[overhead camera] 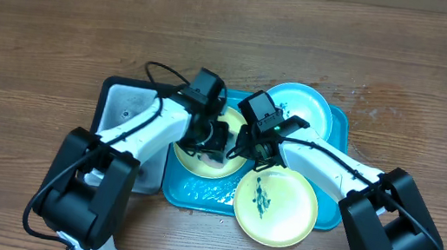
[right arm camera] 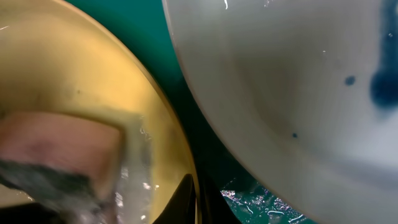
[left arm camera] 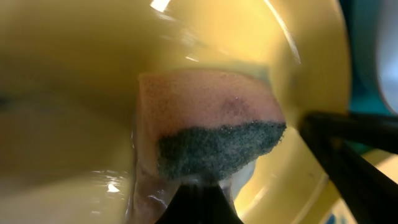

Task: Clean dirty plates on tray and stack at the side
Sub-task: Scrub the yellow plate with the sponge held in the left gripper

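Three small plates sit on the large turquoise rectangular plastic tray (overhead camera: pixel 196 196), whose raised rim and rounded corners frame a wet, glinting floor. One yellow-green round plastic plate (overhead camera: pixel 190 162) lies against the tray's left edge, its glossy well wet and shining. The left gripper (overhead camera: pixel 212 141) hangs directly over this plate, its jaws pinching a pink foam sponge (left arm camera: pixel 211 130) with a dark green scouring layer, and the sponge rests on the plate's well. The right gripper (overhead camera: pixel 245 143) is at the same plate's right rim, pressed together on that rim, its black fingers (left arm camera: pixel 348 140) showing just beside the sponge. A light blue round plastic plate (overhead camera: pixel 300 109) lies in the tray's far right corner, near the right gripper, with a dark smear on it. A second yellow-green plate (overhead camera: pixel 276 205), marked with dark green smears in its middle, sits at the near right corner and overhangs the tray's near edge. A grey metal tray (overhead camera: pixel 125 107) adjoins the turquoise tray's left edge on the wooden table (overhead camera: pixel 44 30)
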`<state>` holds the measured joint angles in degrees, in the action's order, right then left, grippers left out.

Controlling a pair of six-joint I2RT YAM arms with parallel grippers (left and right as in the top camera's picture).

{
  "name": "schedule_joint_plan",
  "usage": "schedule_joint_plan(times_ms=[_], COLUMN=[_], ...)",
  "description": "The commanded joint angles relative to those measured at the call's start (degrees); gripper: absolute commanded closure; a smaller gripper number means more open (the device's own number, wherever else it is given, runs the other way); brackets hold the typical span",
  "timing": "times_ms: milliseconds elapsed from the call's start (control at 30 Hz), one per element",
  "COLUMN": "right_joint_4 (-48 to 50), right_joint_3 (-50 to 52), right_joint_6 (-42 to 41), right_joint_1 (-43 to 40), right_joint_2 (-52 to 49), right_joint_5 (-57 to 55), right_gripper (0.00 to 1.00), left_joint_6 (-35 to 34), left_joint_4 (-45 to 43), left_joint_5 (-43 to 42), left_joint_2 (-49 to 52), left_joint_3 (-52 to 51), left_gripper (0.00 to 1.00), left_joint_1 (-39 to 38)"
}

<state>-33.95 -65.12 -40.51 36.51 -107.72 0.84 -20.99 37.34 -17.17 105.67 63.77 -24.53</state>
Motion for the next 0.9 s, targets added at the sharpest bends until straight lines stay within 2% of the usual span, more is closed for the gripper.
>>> schedule_joint_plan(times_ms=[0, 167, 333, 500, 633, 800, 867], right_joint_4=[-0.22, -0.39, -0.48, -0.59, -0.81, -0.85, -0.85], right_joint_3=[0.74, 0.74, 0.74, 0.74, 0.74, 0.74, 0.74], right_joint_6=[-0.28, -0.9, -1.51, -1.51, -1.51, -1.51, -1.51], right_joint_1=[0.11, 0.11, 0.11, 0.11, 0.11, 0.11, 0.11], right_joint_2=[0.28, 0.28, 0.28, 0.28, 0.28, 0.28, 0.28], right_joint_5=[-2.69, -2.69, -2.73, -2.73, -2.73, -2.73, -2.73], right_gripper=[0.96, 0.96, 0.96, 0.96, 0.96, 0.96, 0.96], left_joint_6=[-1.88, -4.57, -7.08, -10.6, -10.97, -11.15, -11.96], left_joint_4=[0.57, -1.05, -7.91, -12.74, -9.27, 0.44, 2.54], left_joint_5=[-3.82, -2.89, -2.54, -1.81, 4.13, 16.57, 18.73], left_joint_2=[1.84, 1.84, 1.84, 1.86, 1.86, 1.86, 1.86], left_joint_3=[-0.2, -0.2, -0.2, -0.2, -0.2, -0.2, -0.17], left_gripper=[0.96, 0.96, 0.96, 0.96, 0.96, 0.96, 0.96], left_joint_1=[-1.11, 0.96, 4.94, 5.77, 5.79, 6.19, 6.58])
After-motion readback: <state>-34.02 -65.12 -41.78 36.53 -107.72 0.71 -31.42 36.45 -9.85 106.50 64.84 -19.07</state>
